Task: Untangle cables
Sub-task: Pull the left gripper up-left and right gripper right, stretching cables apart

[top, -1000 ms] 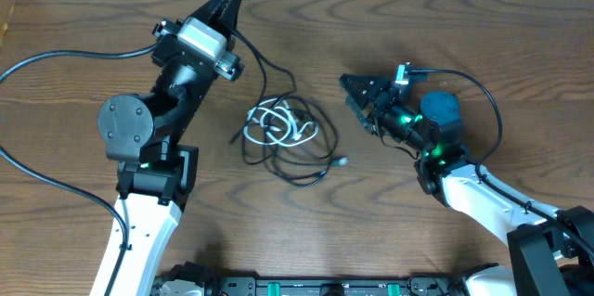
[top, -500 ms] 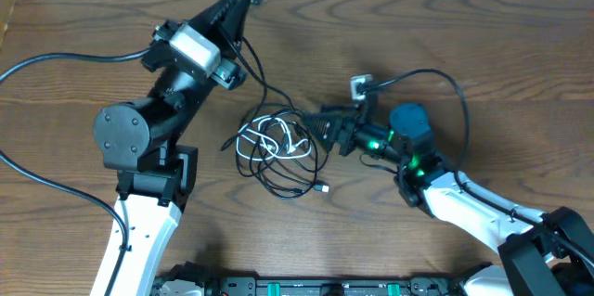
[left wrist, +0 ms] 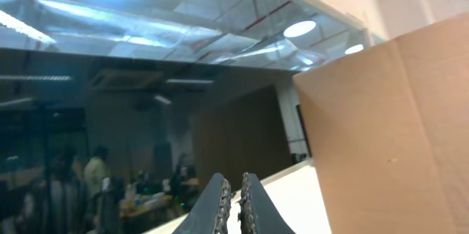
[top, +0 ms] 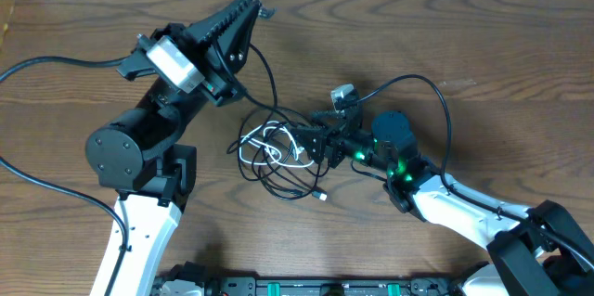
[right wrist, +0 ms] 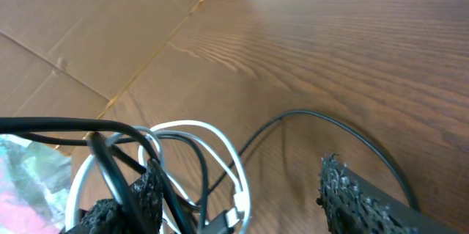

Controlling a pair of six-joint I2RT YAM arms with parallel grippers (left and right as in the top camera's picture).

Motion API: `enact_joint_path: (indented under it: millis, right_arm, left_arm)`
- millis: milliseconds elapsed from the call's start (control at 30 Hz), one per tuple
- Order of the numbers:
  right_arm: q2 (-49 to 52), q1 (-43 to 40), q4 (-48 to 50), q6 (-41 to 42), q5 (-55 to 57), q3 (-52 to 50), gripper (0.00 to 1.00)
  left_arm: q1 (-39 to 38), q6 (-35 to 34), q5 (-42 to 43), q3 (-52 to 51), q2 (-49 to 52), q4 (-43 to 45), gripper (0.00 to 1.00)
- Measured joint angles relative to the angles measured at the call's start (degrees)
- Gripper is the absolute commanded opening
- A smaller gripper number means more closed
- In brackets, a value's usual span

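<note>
The cables lie tangled mid-table: a white cord (top: 269, 143) looped inside a longer black cord (top: 283, 187). A strand of the black cord rises from the pile to my left gripper (top: 249, 4), which is raised, points off toward the far edge and is shut on it. The left wrist view shows closed jaws (left wrist: 234, 197) against dark glass, a ceiling and cardboard. My right gripper (top: 311, 143) is low at the pile's right side and open. In its wrist view the white cord (right wrist: 220, 146) and black cord (right wrist: 322, 120) lie between its fingers (right wrist: 242, 197).
Thick black arm wires (top: 436, 92) trail over the wooden table (top: 501, 36) at the left (top: 46, 59) and arch above the right arm. A cardboard panel (right wrist: 73, 28) stands beyond the pile in the right wrist view. The table's far edge runs close behind the left gripper.
My right gripper has slid left from clear table into the tangle's right side, its jaws narrowing somewhat. The left gripper tilted slightly right, still shut, and the pile shifted a little left.
</note>
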Motion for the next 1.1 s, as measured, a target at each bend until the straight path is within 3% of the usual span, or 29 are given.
enact_joint_path:
  millis: [100,167,200,300,333,667,1100]
  right_arm:
    - [0.09,0.0,-0.09,-0.66,0.22,0.0,0.6]
    - [0.11,0.0,-0.09,-1.09,0.35,0.0,0.5]
    - [0.15,0.0,-0.09,-1.27,0.39,0.0,0.43]
    - [0.42,0.0,-0.04,-1.84,0.39,0.0,0.04]
    - [0.5,0.0,-0.11,-1.84,0.39,0.0,0.01]
    - [0.61,-2.29,-5.42,-2.1,0.22,0.02,0.01]
    - [-8.46,-24.48,-19.52,-2.8,0.42,0.02,0.01]
  left_arm:
    - [0.0,-1.42,0.66,0.0,0.0,1.22,0.08]
    - [0.0,-1.79,0.76,0.0,0.0,1.84,0.08]
    - [0.0,-1.99,0.81,0.0,0.0,1.97,0.08]
    - [0.0,-2.54,0.96,0.0,0.0,2.1,0.08]
    - [0.0,-2.64,1.11,0.0,0.0,2.1,0.08]
    - [3.87,-2.29,1.14,0.0,0.0,1.88,0.08]
    - [23.19,-1.49,1.11,0.02,0.0,-14.6,0.08]
